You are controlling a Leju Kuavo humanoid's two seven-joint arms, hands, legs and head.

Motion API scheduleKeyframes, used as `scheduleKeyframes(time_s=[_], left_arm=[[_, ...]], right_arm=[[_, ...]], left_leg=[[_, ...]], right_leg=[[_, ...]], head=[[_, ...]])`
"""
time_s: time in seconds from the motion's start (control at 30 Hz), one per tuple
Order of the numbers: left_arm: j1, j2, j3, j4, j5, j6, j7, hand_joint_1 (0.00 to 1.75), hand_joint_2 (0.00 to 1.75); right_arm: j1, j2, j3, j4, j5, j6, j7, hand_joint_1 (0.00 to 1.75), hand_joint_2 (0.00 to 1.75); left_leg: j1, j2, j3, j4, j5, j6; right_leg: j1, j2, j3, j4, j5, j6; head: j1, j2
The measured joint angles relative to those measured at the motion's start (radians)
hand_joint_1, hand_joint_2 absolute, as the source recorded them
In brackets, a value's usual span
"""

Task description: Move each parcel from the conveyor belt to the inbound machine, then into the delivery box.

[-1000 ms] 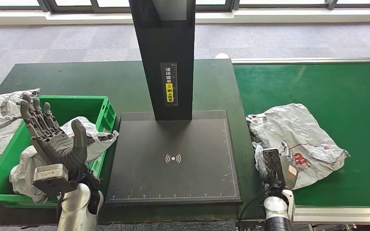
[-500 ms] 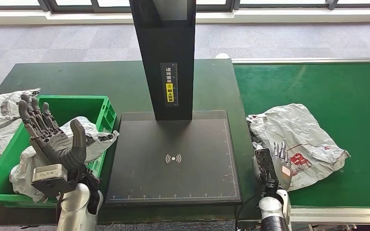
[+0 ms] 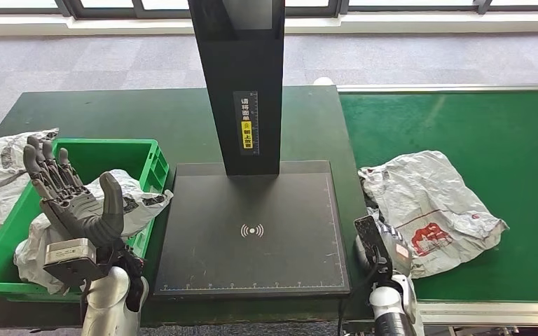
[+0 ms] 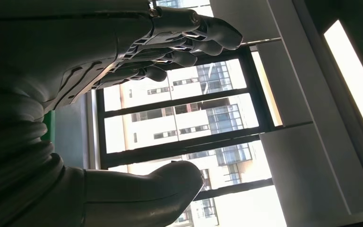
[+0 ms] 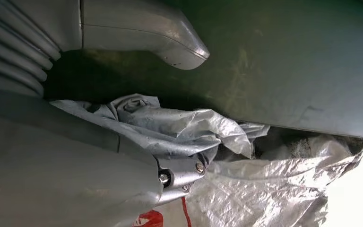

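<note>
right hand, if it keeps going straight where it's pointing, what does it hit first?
Probably the grey parcel on the conveyor belt. The right hand sits at its near edge, fingers on the crumpled plastic; contact depth is unclear.

I see dark green counter (image 3: 119,115) | carries green delivery box (image 3: 155,162), black inbound machine (image 3: 252,231) | conveyor belt (image 3: 476,119) carries crumpled parcel (image 3: 427,206)

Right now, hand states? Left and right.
Left hand: open, raised above the green bin, holding nothing.
Right hand: at the parcel on the belt; grip cannot be told.
</note>
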Motion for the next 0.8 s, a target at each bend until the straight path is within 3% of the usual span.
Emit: scheduleKeyframes(time_s=[0.23,0.63,0.8], left_arm=[[0.000,0.000,0.000,0.000,0.001,0.000,0.000,0.00,1.75],[0.000,0.000,0.000,0.003,0.012,-0.005,-0.011,0.00,1.75],[0.000,0.000,0.000,0.005,0.012,-0.009,-0.012,0.00,1.75]], right_arm=[[-0.041,-0.011,0.000,0.033,0.011,0.004,0.014,1.75,1.75],[-0.065,-0.020,0.000,0.045,-0.022,0.029,-0.040,1.75,1.75],[-0.062,-0.021,0.000,0.045,-0.117,0.072,-0.131,1.75,1.75]], left_leg=[[0.000,0.000,0.001,0.000,0.000,0.000],[0.001,0.001,0.002,0.000,0.000,-0.001],[0.000,0.002,0.002,0.000,-0.001,-0.001]], right_leg=[[0.000,0.001,0.000,0.000,0.000,0.000],[0.001,0.001,0.001,0.000,-0.001,-0.001],[0.001,0.003,0.000,0.000,-0.001,-0.001]], head=[[0.000,0.000],[0.000,0.000],[0.000,0.000]])
